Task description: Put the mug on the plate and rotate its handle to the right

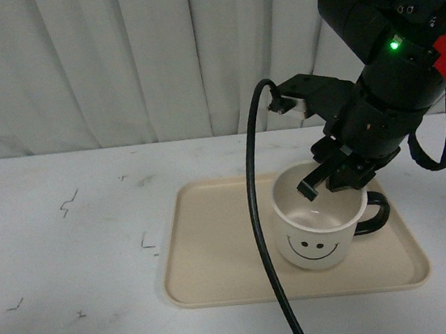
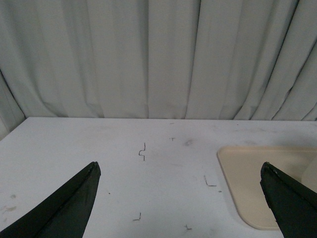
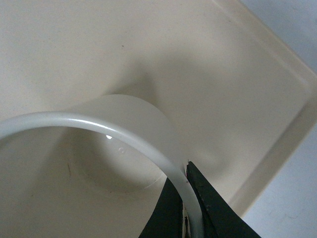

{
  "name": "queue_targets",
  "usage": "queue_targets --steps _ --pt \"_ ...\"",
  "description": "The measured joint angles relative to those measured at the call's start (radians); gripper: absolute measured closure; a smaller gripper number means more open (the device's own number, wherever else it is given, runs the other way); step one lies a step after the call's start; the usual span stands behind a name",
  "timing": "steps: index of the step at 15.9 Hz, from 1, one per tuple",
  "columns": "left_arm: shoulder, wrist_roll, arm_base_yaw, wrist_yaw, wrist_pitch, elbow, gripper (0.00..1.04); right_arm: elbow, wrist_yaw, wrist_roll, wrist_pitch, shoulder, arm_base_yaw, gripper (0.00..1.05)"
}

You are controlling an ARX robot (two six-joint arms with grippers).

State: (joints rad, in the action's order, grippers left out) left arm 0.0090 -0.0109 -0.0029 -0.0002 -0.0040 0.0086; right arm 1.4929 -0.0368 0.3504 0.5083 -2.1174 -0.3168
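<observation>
Grip status: right gripper (image 1: 327, 185) clamped on rim of mug (image 1: 321, 232), back-right side, one finger inside, one outside per wrist cam. Mug upright on plate (image 1: 218, 257), right half, smiley facing me. Handle (image 1: 378, 213) pointing to robot's right, just beside my pinch point, so I reckon little or no twist left, mostly release and lift clear. Left gripper (image 2: 179, 168) spread wide, holding nothing, over table (image 1: 70, 251) left of plate, well apart from mug. Right arm the nearer one.
</observation>
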Motion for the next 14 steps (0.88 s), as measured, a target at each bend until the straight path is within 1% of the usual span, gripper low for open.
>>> queue_targets --steps 2,4,6,9,10,11,13,14 --pt "0.0 0.0 0.0 0.0 0.0 0.0 0.07 0.016 -0.032 0.022 -0.015 -0.028 -0.015 1.02" --pt "0.0 0.0 0.0 0.0 0.0 0.0 0.07 0.017 -0.053 0.043 0.019 -0.041 -0.023 1.02" --pt "0.0 0.0 0.0 0.0 0.0 0.0 0.07 0.025 -0.045 0.067 0.062 -0.044 -0.023 1.02" --pt "0.0 0.0 0.0 0.0 0.0 0.0 0.07 0.043 0.013 0.114 0.128 -0.046 -0.001 1.02" --pt "0.0 0.0 0.0 0.0 0.0 0.0 0.07 0.05 0.036 0.132 0.127 -0.05 0.003 0.94" --pt "0.0 0.0 0.0 0.0 0.0 0.0 0.07 0.053 0.074 0.146 0.104 -0.051 0.01 0.81" --pt "0.0 0.0 0.0 0.0 0.0 0.0 0.07 0.066 0.081 0.153 0.079 -0.047 0.017 0.59" --pt "0.0 0.0 0.0 0.0 0.0 0.0 0.07 0.063 0.075 0.153 0.037 -0.03 0.026 0.48"
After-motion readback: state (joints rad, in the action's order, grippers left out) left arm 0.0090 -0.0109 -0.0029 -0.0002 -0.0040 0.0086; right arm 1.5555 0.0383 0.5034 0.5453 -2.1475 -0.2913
